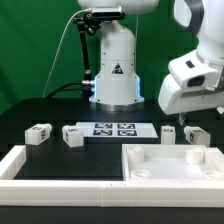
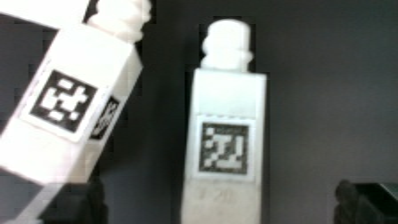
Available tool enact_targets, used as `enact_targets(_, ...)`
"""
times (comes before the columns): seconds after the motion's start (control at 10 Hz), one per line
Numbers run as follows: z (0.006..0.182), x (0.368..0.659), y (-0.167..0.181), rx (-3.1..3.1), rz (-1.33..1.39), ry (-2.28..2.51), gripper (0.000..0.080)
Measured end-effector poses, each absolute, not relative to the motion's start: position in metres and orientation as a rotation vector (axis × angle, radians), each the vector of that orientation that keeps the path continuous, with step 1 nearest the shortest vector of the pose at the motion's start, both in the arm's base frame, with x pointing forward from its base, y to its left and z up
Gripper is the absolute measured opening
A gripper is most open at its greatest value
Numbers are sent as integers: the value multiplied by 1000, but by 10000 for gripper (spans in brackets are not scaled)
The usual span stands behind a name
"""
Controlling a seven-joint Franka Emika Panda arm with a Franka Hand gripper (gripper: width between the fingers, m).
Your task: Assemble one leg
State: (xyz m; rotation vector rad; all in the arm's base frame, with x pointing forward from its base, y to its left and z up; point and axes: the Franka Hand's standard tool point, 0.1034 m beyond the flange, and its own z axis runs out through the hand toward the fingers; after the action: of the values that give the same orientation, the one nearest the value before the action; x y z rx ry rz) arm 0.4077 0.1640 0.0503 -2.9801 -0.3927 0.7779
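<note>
We start at the gripper [image 2: 217, 205]: its two dark fingertips [image 2: 64, 204] stand wide apart and hold nothing. Directly under it, between those tips, lies the leg [image 2: 228, 120], its tag facing the wrist camera and both its sides untouched. Its long axis runs crosswise to the line joining the fingertips, so we judge that a plain descent and closing would clamp its narrow width. The gripper hangs a few centimetres above it. Just beside lies a second leg [image 2: 80, 100], tilted towards the first, which a finger might clip. Near the gripper, on the exterior camera's side, is the recessed panel [image 1: 175, 160]. Farther off, to the exterior view's left, come the marker board [image 1: 112, 130], a third leg [image 1: 72, 135] and a fourth leg [image 1: 38, 133].
</note>
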Motion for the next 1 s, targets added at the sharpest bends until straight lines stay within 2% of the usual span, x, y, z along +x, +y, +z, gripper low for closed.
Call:
enact_targets(0.2,45,397,165,-2857,1181,-402,649)
enact_targets(0.4,32,393,164,-2722,1469,-397,649)
enact_targets(0.5,22,397,166,-2730,1442,-390,649)
enact_targets(1.0,8,394,170,-2759,1380,-390,649)
